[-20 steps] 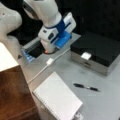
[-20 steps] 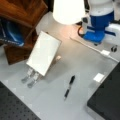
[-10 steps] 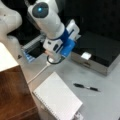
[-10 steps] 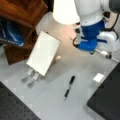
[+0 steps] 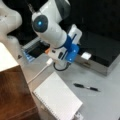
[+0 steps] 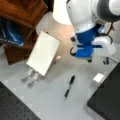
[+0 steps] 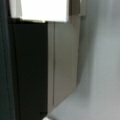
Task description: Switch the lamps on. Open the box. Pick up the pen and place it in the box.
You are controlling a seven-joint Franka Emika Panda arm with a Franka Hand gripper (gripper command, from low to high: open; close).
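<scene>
The hand hangs over the worktop beside the closed box; the hand is open. The pen lies apart on the worktop. The lamp glows.

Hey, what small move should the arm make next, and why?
Probably ease the hand toward the front edge of the box: the lamp looks lit, the box is shut, the hand hangs beside it, and the pen lies untouched on the table.
</scene>
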